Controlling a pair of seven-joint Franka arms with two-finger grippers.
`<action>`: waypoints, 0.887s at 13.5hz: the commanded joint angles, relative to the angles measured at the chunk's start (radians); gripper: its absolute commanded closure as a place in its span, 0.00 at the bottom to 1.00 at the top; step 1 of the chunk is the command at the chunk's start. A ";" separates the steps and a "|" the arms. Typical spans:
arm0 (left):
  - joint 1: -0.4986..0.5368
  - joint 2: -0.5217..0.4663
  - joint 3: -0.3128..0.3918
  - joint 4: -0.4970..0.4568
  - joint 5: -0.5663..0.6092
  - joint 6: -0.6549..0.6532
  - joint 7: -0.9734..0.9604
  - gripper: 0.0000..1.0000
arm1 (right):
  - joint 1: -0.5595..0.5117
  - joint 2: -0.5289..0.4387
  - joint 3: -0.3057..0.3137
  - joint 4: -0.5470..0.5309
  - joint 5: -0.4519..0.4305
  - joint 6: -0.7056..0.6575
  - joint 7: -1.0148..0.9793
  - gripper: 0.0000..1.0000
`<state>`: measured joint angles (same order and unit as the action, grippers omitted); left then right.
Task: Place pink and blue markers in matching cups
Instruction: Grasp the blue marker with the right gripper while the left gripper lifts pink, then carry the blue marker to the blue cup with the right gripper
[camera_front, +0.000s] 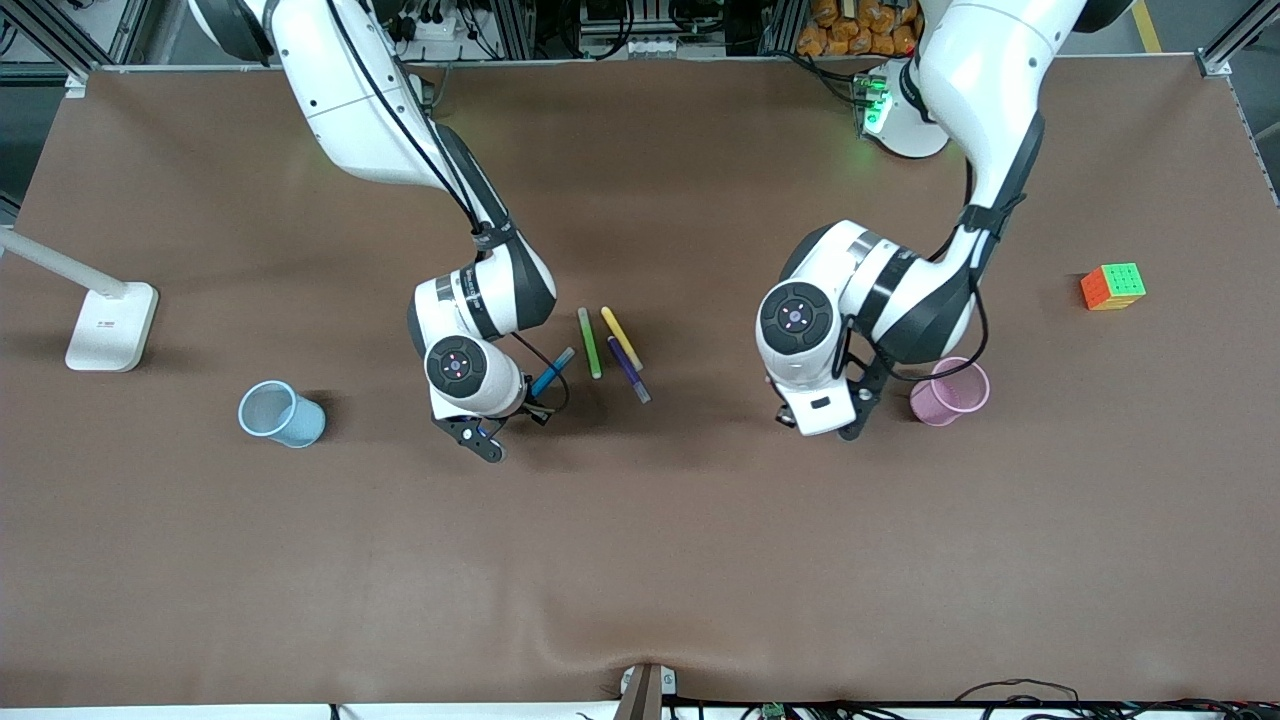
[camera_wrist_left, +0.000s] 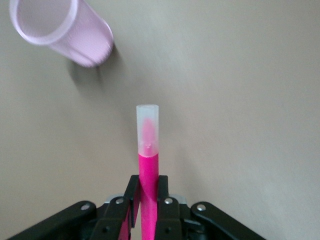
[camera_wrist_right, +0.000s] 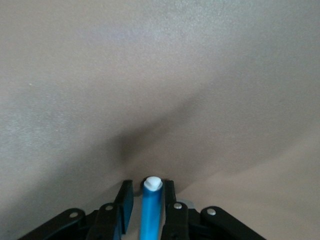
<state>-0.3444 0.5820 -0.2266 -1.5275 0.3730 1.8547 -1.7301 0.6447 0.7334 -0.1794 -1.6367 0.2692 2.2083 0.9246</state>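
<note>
Left gripper clamping a magenta-pink felt-tip marker beside the pale pink mesh cup, right gripper closing around a bright blue felt-tip marker mid-tabletop, light blue mesh cup sitting toward the right arm's end.

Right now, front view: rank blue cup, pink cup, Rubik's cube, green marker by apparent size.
1. blue cup and pink cup: look alike, no ranking.
2. Rubik's cube.
3. green marker: long as the cube is wide, far thinner.
</note>
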 joint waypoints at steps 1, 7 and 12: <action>0.028 -0.057 0.000 -0.042 0.091 -0.067 0.003 1.00 | 0.012 -0.008 -0.009 -0.022 0.016 0.014 0.000 0.87; 0.090 -0.094 0.000 -0.129 0.308 -0.137 -0.019 1.00 | -0.006 -0.025 -0.011 -0.012 0.016 -0.004 -0.015 1.00; 0.145 -0.113 0.000 -0.227 0.477 -0.140 -0.083 1.00 | -0.062 -0.046 -0.040 0.110 -0.001 -0.176 -0.170 1.00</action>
<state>-0.2111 0.5174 -0.2223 -1.6869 0.7942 1.7172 -1.7757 0.6139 0.7093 -0.2107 -1.5701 0.2687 2.1004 0.8251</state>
